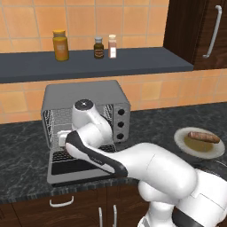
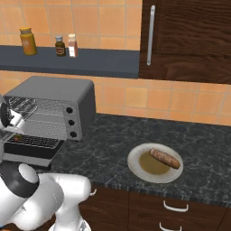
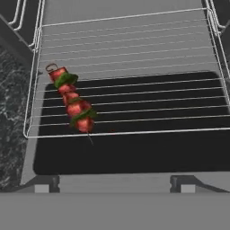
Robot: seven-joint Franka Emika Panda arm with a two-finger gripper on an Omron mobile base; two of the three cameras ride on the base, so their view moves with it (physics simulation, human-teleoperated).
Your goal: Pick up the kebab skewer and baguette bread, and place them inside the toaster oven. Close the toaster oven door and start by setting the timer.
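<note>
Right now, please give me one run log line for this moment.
kebab skewer: on wire rack in toaster oven | baguette bread: on plate | toaster oven door: open

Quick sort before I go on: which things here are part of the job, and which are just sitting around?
Part of the job:
- kebab skewer, lying on the oven rack
- baguette bread, on the plate
- toaster oven
- toaster oven door, hanging open

Just sitting around:
- yellow jar
- two small spice bottles on the shelf
- cupboard handle
</note>
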